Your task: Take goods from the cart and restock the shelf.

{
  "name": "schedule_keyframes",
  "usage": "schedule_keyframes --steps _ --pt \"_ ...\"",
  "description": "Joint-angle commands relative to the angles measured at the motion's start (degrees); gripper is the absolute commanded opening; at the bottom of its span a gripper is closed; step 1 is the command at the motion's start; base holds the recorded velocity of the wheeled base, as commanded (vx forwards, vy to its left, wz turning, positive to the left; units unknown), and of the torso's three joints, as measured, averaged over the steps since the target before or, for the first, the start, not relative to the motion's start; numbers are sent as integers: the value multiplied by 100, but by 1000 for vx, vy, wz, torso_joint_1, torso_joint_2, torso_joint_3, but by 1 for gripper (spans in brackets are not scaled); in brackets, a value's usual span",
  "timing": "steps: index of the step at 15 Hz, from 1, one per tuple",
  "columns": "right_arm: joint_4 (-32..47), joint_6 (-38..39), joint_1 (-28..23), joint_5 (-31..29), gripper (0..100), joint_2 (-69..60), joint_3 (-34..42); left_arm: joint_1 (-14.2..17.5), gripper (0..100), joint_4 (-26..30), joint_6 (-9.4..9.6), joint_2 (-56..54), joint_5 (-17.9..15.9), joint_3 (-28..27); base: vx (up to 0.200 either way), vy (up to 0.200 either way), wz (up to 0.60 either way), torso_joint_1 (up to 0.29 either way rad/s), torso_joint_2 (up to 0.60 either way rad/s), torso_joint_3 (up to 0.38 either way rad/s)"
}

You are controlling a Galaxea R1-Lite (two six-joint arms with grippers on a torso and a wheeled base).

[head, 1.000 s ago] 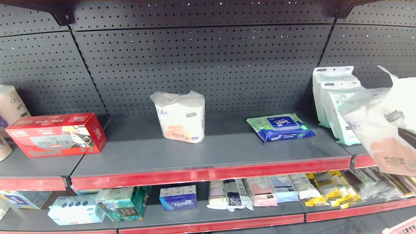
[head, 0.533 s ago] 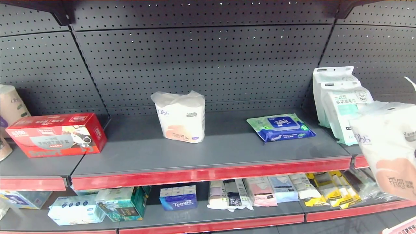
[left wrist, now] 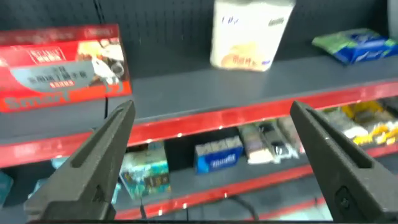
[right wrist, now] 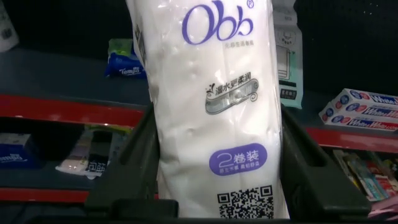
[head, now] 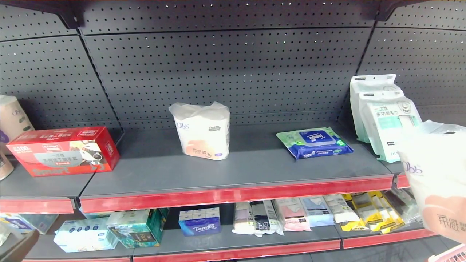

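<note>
The left gripper (left wrist: 211,109) hangs before the left part of the shelving, its two fingers spread wide with nothing between them. It brings little risk unless it is driven forward into the red edge (head: 236,194) of the upper shelf (head: 255,167). The red box (head: 63,151) lies at the left end of that shelf.

Near the middle one roll pack (head: 202,131) stands upright, and here is the main danger. If the new pack is set down too close, it may push this one over, because such a tall soft pack probably tips easily. The wet wipes pack (head: 314,142) lies flat to the right, and the bare place between the two looks the safest spot.

Farther right, the white pouches (head: 386,116) stand against the back panel. The held pack (head: 437,178) is in front of them and lower, so a careless sweep to the left could catch them or strike the red edge. The wrapping looks smooth, so the pack may also slide in the grip.

The right gripper (right wrist: 216,115) is at the far right, before the shelf and not yet over it. Its fingers are pressed on the two sides of the held pack, which stands nearly upright.
</note>
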Motion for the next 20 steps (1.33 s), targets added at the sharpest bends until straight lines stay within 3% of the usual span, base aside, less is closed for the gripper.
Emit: schedule_keyframes --steps 1,3,5,6,7,9,10,13,17,20 --pt "-5 -14 1 1 0 -278 104 -5 100 -504 -24 1444 -41 -72 0 0 0 0 0 0" --pt "-5 -14 1 -16 0 -269 51 4 100 -1172 -15 2253 -269 -72 0 0 0 0 0 0" --pt "-5 -14 -8 -43 0 -278 60 233 100 -2754 29 3809 -937 -72 0 0 0 0 0 0" --pt "-5 -14 -8 -43 0 -278 60 259 100 -2798 29 3853 -955 -72 0 0 0 0 0 0" --pt "3 -14 -8 -8 0 -313 121 575 100 -4002 161 5004 -1508 -107 0 0 0 0 0 0" --pt "3 -14 -8 -25 0 -322 139 637 100 -4987 398 5927 -2001 -151 0 0 0 0 0 0" --pt "3 -23 -8 -43 0 -331 139 646 100 -5268 398 6261 -2229 -239 0 0 0 0 0 0" --pt "12 -49 -17 -60 0 -331 165 830 100 -5321 398 7096 -2783 -1082 0 0 0 0 0 0" --pt "12 -137 -52 -78 0 -357 218 655 100 -5426 407 8036 -3143 -2155 0 0 0 0 0 0" --pt "12 -155 -52 -104 0 -366 235 488 100 -5409 407 8335 -3328 -2480 0 0 0 0 0 0"
